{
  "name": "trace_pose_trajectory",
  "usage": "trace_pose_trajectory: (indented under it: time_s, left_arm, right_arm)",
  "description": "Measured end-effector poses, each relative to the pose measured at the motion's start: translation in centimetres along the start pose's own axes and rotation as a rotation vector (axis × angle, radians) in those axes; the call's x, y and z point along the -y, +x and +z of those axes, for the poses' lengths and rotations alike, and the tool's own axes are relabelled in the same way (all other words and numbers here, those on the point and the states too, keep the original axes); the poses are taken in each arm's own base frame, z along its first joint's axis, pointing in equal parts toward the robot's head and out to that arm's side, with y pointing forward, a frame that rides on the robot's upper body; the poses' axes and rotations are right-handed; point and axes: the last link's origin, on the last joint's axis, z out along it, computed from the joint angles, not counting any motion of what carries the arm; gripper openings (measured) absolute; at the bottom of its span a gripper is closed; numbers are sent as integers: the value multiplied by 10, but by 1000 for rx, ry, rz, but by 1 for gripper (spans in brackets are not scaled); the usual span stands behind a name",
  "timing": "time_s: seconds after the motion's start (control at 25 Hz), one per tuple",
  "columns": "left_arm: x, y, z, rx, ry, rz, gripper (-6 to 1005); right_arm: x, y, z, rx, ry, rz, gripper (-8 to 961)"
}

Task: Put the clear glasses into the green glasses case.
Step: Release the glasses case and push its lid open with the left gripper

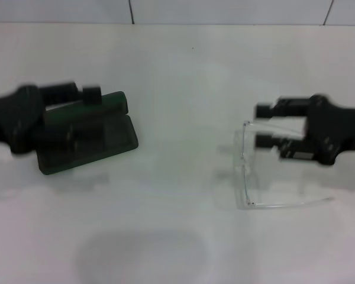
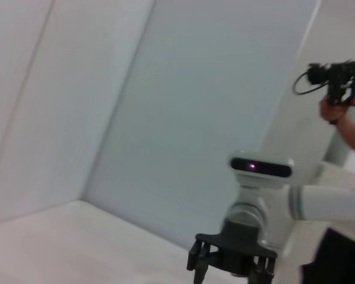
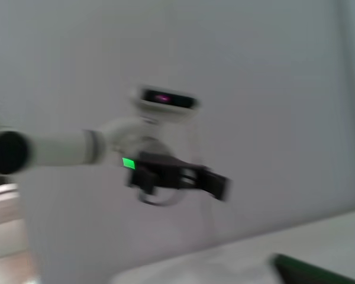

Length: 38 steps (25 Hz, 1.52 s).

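The green glasses case (image 1: 109,142) lies open at the left of the white table, its lid (image 1: 111,104) raised behind the base. My left gripper (image 1: 86,115) hovers over the case's left half, open, with one finger (image 1: 92,93) at the lid's top edge. The clear glasses (image 1: 244,171) rest on the table at the right, front frame facing the case and temples pointing right. My right gripper (image 1: 263,125) is part open, high above the glasses' far temple. The left wrist view shows the right gripper (image 2: 229,271) from afar. A corner of the case (image 3: 310,270) appears in the right wrist view.
A white table (image 1: 177,71) runs back to a tiled wall. At the edge of the left wrist view, a person's hand (image 2: 337,109) holds a black device beside the robot. The left arm (image 3: 53,149) shows in the right wrist view.
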Motion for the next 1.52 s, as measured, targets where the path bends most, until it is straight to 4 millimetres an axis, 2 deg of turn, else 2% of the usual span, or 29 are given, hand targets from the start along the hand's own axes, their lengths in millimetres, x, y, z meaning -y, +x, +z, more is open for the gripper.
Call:
trace_pose_trajectory:
  time_s: [0.12, 0.16, 0.32, 0.44, 0.52, 0.72, 0.8, 0.88, 0.92, 1.16, 1.28, 1.52]
  left_arm:
    - [3, 23, 4, 37, 85, 73, 874]
    - [7, 36, 8, 127, 174, 125, 874]
    - [15, 49, 10, 263, 312, 157, 874]
    - [26, 54, 12, 354, 413, 175, 874]
    - [38, 52, 16, 461, 474, 178, 873]
    - [55, 42, 29, 661, 537, 162, 873]
    - [60, 38, 39, 727, 536, 161, 831]
    - [62, 36, 43, 745, 539, 161, 789]
    - [67, 36, 54, 771, 548, 183, 768]
    - [70, 34, 59, 815, 560, 212, 676]
    - [72, 29, 59, 849, 563, 212, 544]
    - [80, 23, 61, 881, 595, 223, 534]
  right_arm:
    - [7, 2, -23, 58, 137, -21, 558]
    - [8, 1, -32, 89, 181, -29, 559]
    - [1, -3, -57, 188, 249, -41, 559]
    - [-3, -1, -62, 203, 257, -38, 559]
    - [-10, 5, -69, 210, 278, -28, 558]
    - [-13, 13, -72, 213, 296, -23, 558]
    - [-14, 14, -72, 214, 299, -23, 558]
    - [-15, 15, -73, 215, 300, -23, 558]
    - [-15, 15, -73, 215, 300, -29, 557]
    - [-16, 15, -72, 213, 301, -64, 557]
    - [-14, 14, -71, 213, 299, -68, 557]
    - [-12, 13, -69, 222, 305, -103, 556]
